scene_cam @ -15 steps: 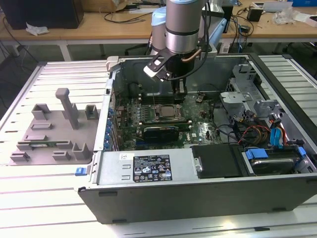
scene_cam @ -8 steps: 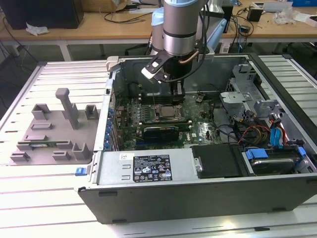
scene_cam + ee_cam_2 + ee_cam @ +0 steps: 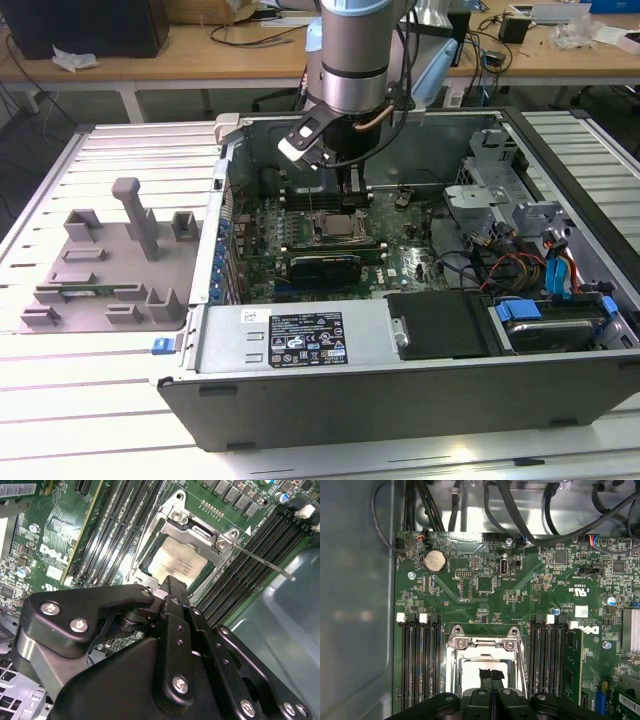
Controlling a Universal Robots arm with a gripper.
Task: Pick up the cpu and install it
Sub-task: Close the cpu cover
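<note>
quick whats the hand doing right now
hand: closed, fingers together, holding nothing that shows; its tips sit just over the cpu, which lies flat in the socket frame

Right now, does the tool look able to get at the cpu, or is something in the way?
Probably yes. The tool is right above the cpu, which lies bare in the socket frame. The tool's tips are at the chip's edge, with nothing between them.
</note>
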